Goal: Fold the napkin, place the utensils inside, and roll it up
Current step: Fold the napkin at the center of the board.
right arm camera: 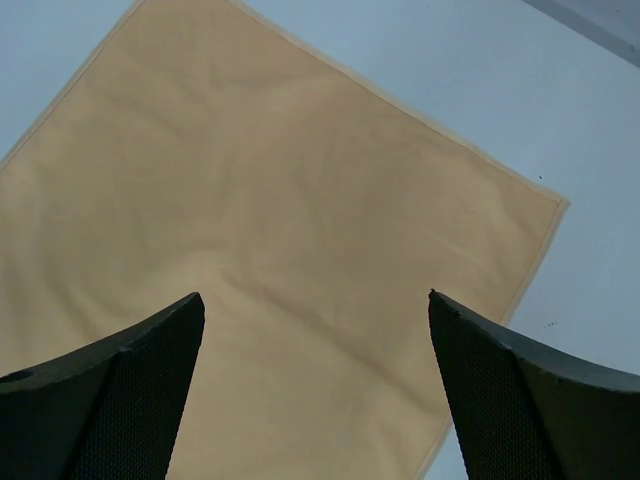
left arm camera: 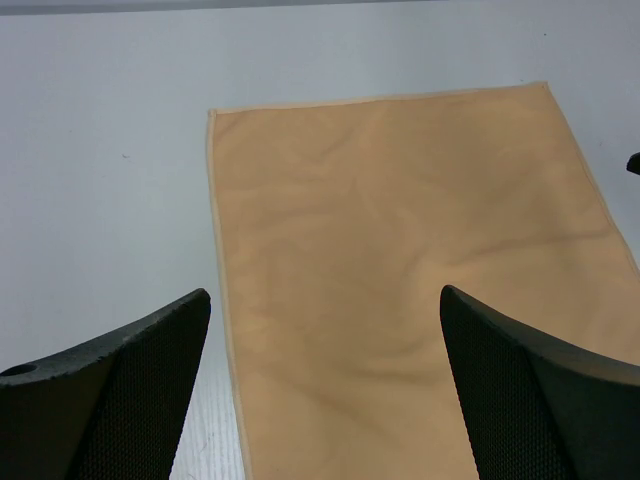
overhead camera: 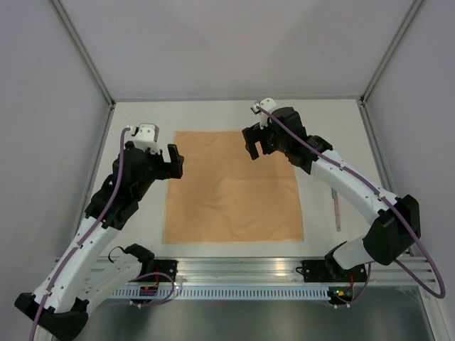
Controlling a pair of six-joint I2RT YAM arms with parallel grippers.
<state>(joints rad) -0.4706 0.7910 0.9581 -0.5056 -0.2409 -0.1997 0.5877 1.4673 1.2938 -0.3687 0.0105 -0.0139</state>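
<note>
While napkin [overhead camera: 231,188] lies unfolded | utensil [overhead camera: 335,209] apart, on table [overhead camera: 213,117]

My left fingers [left arm camera: 110,390] hang spread over the napkin's [overhead camera: 231,192] left edge, and my right fingers [right arm camera: 530,400] hang spread over its far part. Both gaps are free. The cloth lies flat, with bare counter [overhead camera: 213,117] on every side. The utensil [overhead camera: 335,208] lies right of it, apart, beside my right forearm [overhead camera: 355,186]. Walls [overhead camera: 43,106] close in left, right and behind.
</note>
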